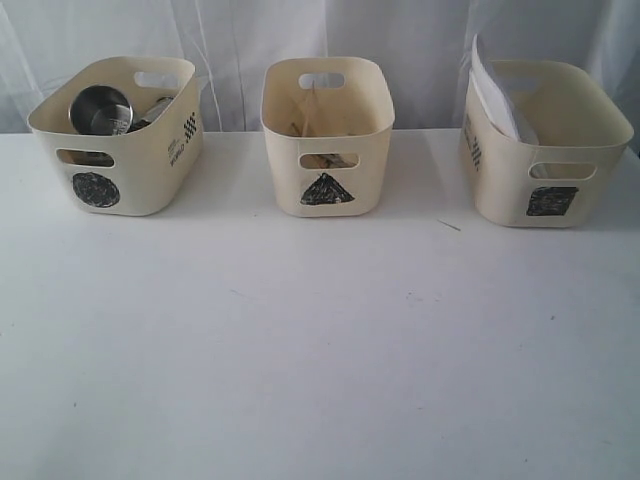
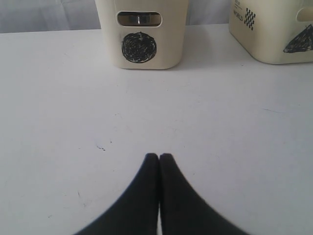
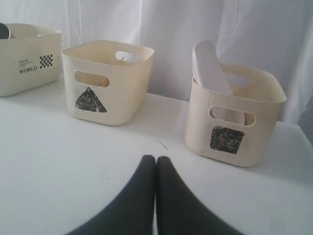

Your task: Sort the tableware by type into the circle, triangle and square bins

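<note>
Left jaws: closed tip to tip, nothing between them, well above the desk (image 1: 320, 360), facing the circle bin (image 2: 146, 63).
Right jaws: closed the same way and empty, facing the gap between the triangle bin (image 3: 122, 98) and the square bin (image 3: 254, 142).

Tableware:
- A steel cup (image 1: 100, 110) lies in the circle bin with another metal piece beside it.
- The plate (image 1: 490, 90) stands on edge in the square bin, leaning on a wall and poking above the rim.
- The triangle bin holds thin brownish pieces, too dim to name.
- No loose piece shows on the desk in any view.

Judgement: sorting looks complete. The step in hand is to check and stand off.

To do it well:
- Scan the bare desk and the bin fronts before calling it done; the bin bottoms are hidden from these views.
- Keep both arms back from the bins with the jaws closed, so nothing snags a rim.
- Any retreat near the square bin should go straight back, not sideways. The plate sits high and a nudge could tip it out.
- The tubs look light, so contact would likely slide them.
</note>
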Controlling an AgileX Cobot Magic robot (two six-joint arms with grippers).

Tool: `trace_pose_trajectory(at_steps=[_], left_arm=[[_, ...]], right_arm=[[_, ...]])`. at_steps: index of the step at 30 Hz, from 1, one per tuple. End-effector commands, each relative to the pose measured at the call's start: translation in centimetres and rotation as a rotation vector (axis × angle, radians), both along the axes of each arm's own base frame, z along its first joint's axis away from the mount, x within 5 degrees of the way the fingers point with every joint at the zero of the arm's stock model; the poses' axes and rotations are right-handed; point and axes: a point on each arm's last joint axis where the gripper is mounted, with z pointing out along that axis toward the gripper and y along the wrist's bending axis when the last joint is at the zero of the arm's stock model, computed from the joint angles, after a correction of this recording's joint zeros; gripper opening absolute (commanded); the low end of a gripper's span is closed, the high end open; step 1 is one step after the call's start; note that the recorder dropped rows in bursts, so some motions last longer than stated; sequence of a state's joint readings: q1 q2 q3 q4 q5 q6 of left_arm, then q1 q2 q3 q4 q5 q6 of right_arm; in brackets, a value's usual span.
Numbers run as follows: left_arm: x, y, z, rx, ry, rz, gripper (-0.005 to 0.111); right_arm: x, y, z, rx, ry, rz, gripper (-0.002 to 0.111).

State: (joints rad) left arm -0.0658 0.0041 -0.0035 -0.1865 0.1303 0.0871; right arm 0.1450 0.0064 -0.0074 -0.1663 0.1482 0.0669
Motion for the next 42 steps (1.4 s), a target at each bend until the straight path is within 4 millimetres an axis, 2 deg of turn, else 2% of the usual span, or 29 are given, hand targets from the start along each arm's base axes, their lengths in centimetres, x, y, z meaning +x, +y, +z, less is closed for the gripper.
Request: trace_pose_trajectory(at_steps=[1,21,42], left_arm=[[0.0,0.0,-0.1,-0.006,-0.005,-0.003,0.0],[0.0,0.0,-0.1,-0.006,-0.005,-0.003,0.0],[0.0,0.0,-0.1,-0.006,-0.005,-0.003,0.0]], right_arm=[[0.0,0.0,-0.1,-0.016,-0.014,0.005,0.0],[-0.2,0.2,-1.4,-0.051,0.127,0.047,0.0],[-0.2,0.2,-1.4,-0.052,0.131,0.047,0.0]])
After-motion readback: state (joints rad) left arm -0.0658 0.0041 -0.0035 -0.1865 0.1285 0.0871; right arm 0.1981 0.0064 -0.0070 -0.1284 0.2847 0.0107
